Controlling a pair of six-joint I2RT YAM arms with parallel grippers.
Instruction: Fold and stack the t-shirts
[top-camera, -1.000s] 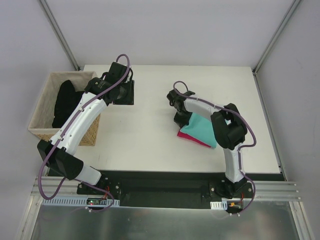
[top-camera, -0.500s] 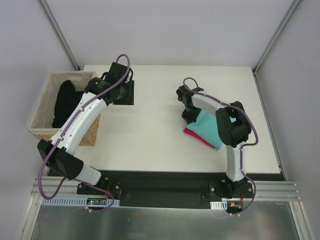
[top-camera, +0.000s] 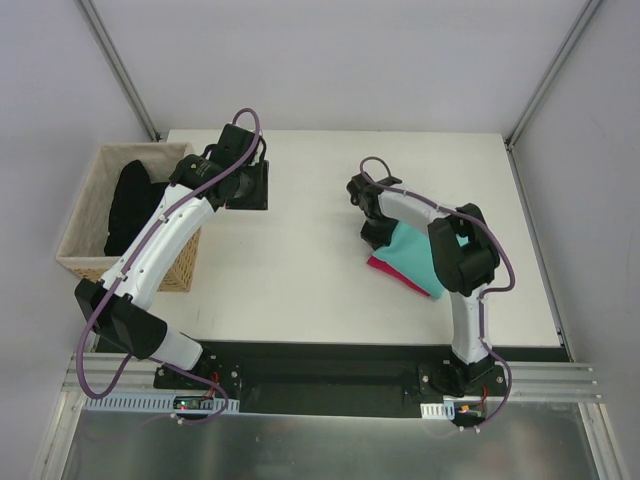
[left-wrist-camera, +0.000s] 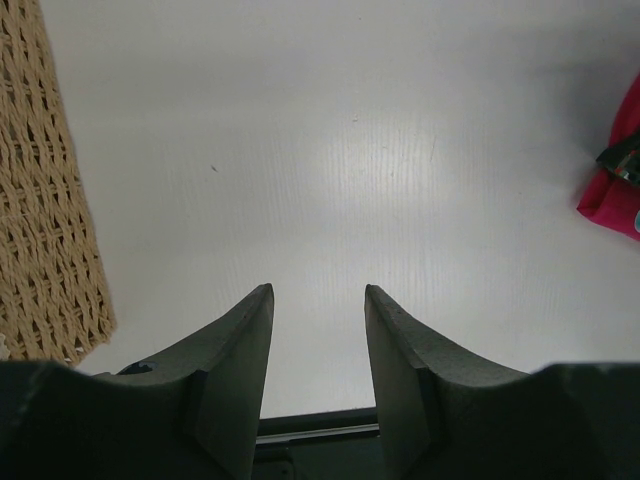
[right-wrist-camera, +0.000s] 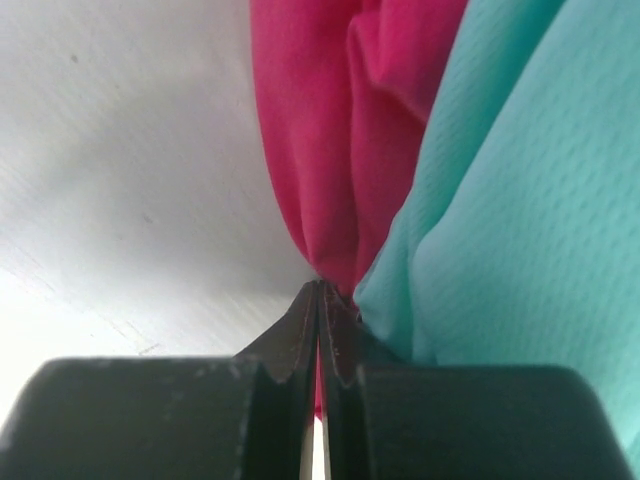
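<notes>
The teal t-shirt (top-camera: 414, 256) lies folded on top of the folded magenta-pink t-shirt (top-camera: 384, 268) at the table's right middle. My right gripper (top-camera: 376, 231) sits at the stack's far left edge. In the right wrist view it (right-wrist-camera: 320, 290) is shut, with a sliver of the pink shirt (right-wrist-camera: 320, 150) pinched between the jaws and the teal shirt (right-wrist-camera: 520, 200) just to the right. My left gripper (top-camera: 250, 186) is open and empty over bare table at the back left (left-wrist-camera: 318, 295). The pink shirt's corner (left-wrist-camera: 612, 200) shows at that view's right edge.
A wicker basket (top-camera: 85, 262) stands at the table's left edge and holds a black garment (top-camera: 130, 205). Its woven wall (left-wrist-camera: 40, 200) is close to the left of my left gripper. The white table (top-camera: 300, 270) lies between the arms.
My right gripper shifted right with the stacked shirts, then a little back left. The left arm has not moved.
</notes>
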